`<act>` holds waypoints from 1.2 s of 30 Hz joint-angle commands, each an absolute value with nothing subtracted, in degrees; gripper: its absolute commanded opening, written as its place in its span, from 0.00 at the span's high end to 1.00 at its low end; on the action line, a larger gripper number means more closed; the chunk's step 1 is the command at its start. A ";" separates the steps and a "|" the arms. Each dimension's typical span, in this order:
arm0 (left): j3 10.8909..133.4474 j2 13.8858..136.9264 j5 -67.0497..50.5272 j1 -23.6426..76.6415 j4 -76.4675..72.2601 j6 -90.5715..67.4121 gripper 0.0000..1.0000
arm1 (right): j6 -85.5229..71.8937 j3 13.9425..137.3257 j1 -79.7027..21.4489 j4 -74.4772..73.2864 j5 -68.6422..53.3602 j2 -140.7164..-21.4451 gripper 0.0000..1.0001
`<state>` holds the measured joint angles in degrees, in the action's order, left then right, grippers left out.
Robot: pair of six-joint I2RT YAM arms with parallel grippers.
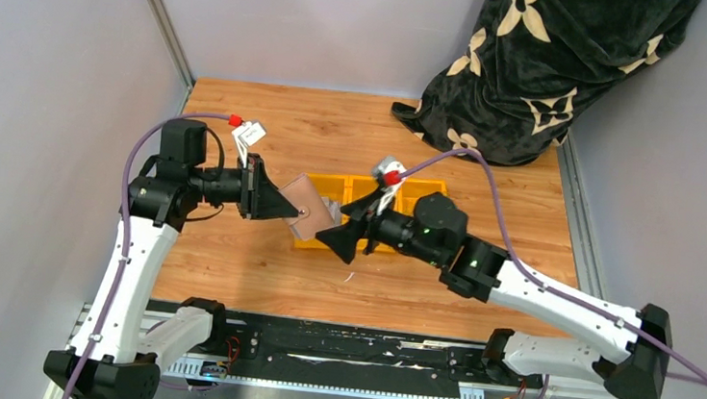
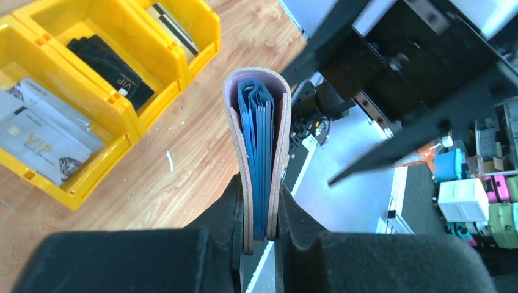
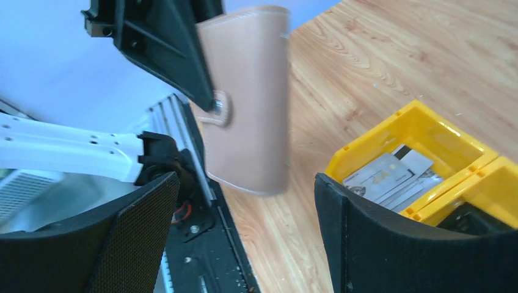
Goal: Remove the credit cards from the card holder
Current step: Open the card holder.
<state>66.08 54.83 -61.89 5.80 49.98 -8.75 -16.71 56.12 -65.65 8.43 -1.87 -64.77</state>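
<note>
A light wooden table (image 1: 256, 278) with clear grain fills the middle of a small booth. Plain, pale lilac-grey panels close in around the table: a left wall (image 1: 41, 85), a back wall (image 1: 298, 21) and a right wall (image 1: 679, 189). A slim metal post (image 1: 158, 14) rises at the table's far left corner. A black blanket (image 1: 544, 71) patterned with cream flowers is heaped at the table's far right corner. A black rail (image 1: 346, 353) runs along the table's near edge. The light is soft and even.
</note>
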 commanded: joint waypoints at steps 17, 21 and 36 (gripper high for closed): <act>69.24 48.95 -70.05 5.71 49.39 -9.93 0.98 | -44.96 52.70 -52.90 29.92 -37.57 -67.93 0.35; 68.47 48.02 -70.14 5.71 49.49 -10.25 0.96 | -47.46 53.67 -52.56 32.92 -37.55 -69.74 0.44; 67.32 47.57 -73.01 5.71 49.39 -5.64 0.19 | -14.00 76.93 -52.10 -24.03 -39.63 -74.43 1.00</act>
<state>67.81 47.35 -68.58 5.80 49.15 -7.66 -29.67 67.68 -52.69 -0.54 -39.38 -71.99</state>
